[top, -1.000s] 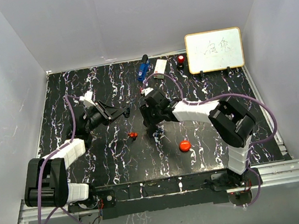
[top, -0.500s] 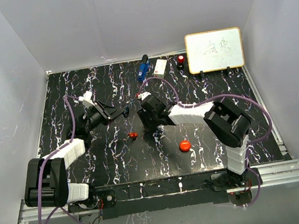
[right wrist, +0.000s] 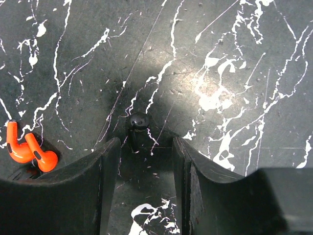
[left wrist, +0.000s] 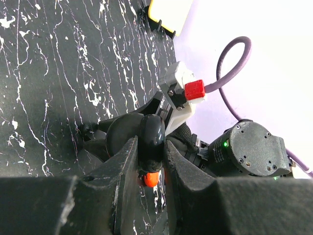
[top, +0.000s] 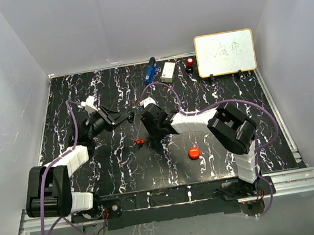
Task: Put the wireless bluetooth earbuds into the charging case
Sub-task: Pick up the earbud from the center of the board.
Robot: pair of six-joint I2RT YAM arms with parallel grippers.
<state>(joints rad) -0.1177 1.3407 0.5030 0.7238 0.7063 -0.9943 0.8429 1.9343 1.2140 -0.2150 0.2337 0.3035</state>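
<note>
Top view: right tool (top: 154, 134) was found shifted leftward, nearer the red earbud (top: 140, 141) on the desk (top: 111, 166). Left wrist: left tool (left wrist: 150, 143) was seen pinching a black rounded piece (left wrist: 151, 134). Right wrist: jaws were held spread, black earbud (right wrist: 138, 121) framed between them, untouched; pickup judged next.

Tabletop (top: 124, 174): black, veined with white like marble.
Red-and-black earbud (right wrist: 19, 154): lies on the tabletop near the middle of the table.
Black earbud (right wrist: 138, 121): on bare tabletop in the right wrist view, near the red one but apart from it.
Red round puck (top: 194, 152): alone toward the near edge, well apart from the earbuds.
Far edge: a blue object (top: 150, 71), a small white box (top: 168, 71) and a small red-and-black object (top: 189, 62) in a row.
Whiteboard (top: 225, 53): propped at the far right, faint writing on it.
</note>
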